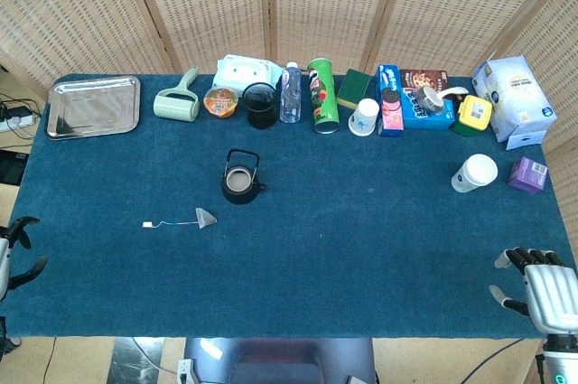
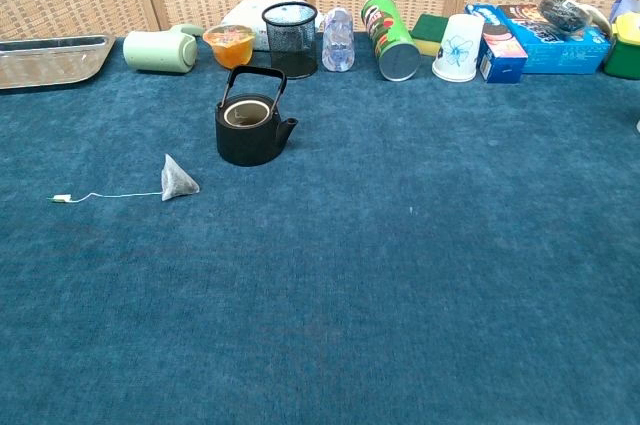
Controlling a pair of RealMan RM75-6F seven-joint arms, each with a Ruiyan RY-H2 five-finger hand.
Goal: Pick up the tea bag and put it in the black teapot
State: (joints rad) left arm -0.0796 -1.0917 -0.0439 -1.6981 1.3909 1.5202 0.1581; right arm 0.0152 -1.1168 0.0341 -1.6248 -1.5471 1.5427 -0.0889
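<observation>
A pyramid-shaped tea bag point(image 1: 206, 217) point(image 2: 179, 178) lies on the blue cloth, its string running left to a small white tag point(image 1: 147, 223) point(image 2: 61, 199). Just behind it and to the right stands the black teapot point(image 1: 241, 180) point(image 2: 250, 129), lid off, handle upright. My left hand point(image 1: 18, 253) hangs at the table's left edge, fingers apart, holding nothing. At the front right corner my right hand point(image 1: 538, 289) is spread, also empty. Neither hand shows in the chest view.
A steel tray point(image 1: 93, 106) sits at the back left. Along the back edge stand a lint roller point(image 1: 177, 102), black mesh cup point(image 1: 260, 105), water bottle point(image 1: 290, 93), green chip can point(image 1: 323, 95), paper cups and boxes. A lidded cup point(image 1: 474, 173) and purple box point(image 1: 527, 175) sit right.
</observation>
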